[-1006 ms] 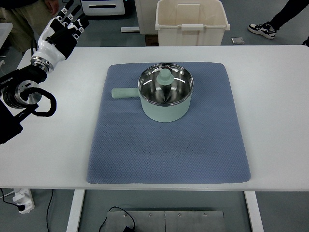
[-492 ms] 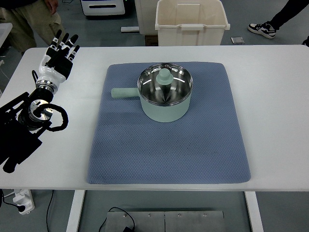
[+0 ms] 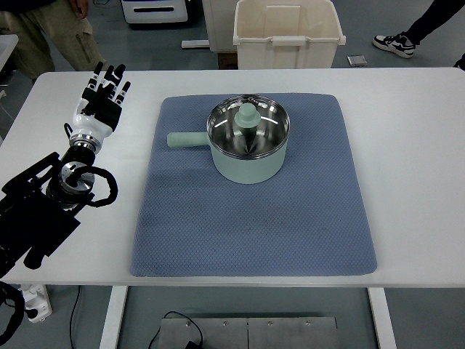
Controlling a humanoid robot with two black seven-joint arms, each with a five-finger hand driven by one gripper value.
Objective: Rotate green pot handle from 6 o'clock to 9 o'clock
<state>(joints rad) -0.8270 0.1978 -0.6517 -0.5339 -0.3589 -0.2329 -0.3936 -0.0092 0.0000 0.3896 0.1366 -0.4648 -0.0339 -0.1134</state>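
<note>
Left hand (image 3: 102,102) released, fingers (image 3: 109,78) spread, holding and touching nothing.
Green pot (image 3: 248,142) sits on blue mat (image 3: 254,218) to the hand's right, well apart; pot handle (image 3: 187,139) points toward the hand's side, at 9 o'clock. White table (image 3: 421,167) below the hand.

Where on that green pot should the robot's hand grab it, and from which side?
Probably by the handle of the green pot. It sticks straight out to the picture's left, level over the blue mat, with bare mat around it, so fingers could close over it from above. The left hand, open over the white table, is on that side; coming in from the left looks easiest.
</note>
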